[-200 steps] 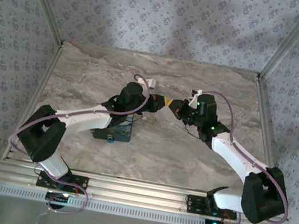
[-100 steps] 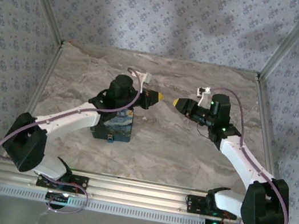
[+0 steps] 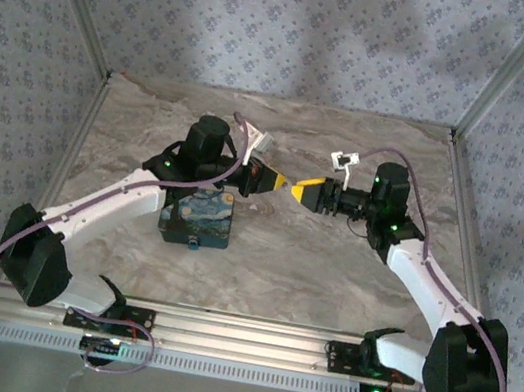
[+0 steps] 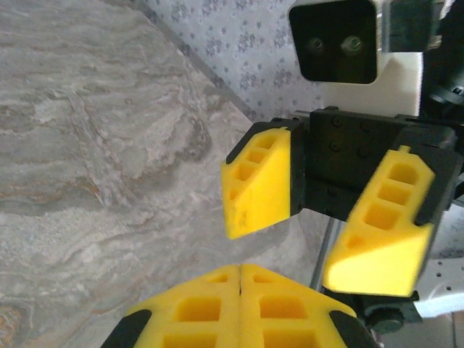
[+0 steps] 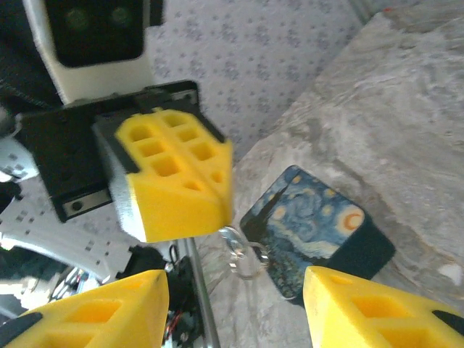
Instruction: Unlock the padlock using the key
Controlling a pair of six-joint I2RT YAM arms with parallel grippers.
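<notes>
Both arms are up over the middle of the marble table (image 3: 330, 269), tips nearly meeting nose to nose. The left gripper (image 3: 270, 179) has its yellow fingers (image 4: 210, 308) pressed tight together. From the right wrist view you can see a small key ring (image 5: 243, 254) dangling right off the left gripper's tip, so it looks pinched there, though the key part itself is too small for me to make out.

The right gripper (image 3: 306, 190) sits just across from it with its jaws spread apart and nothing between them. In the left wrist view its two fingers (image 4: 257, 181) stand clearly apart, facing the closed pair.

The padlock (image 3: 195, 243) is down on the table, a tiny bluish thing right against the near edge of the painted box (image 3: 199, 218). That box lies flat under the left arm, well below and to the left of where the grippers meet.
</notes>
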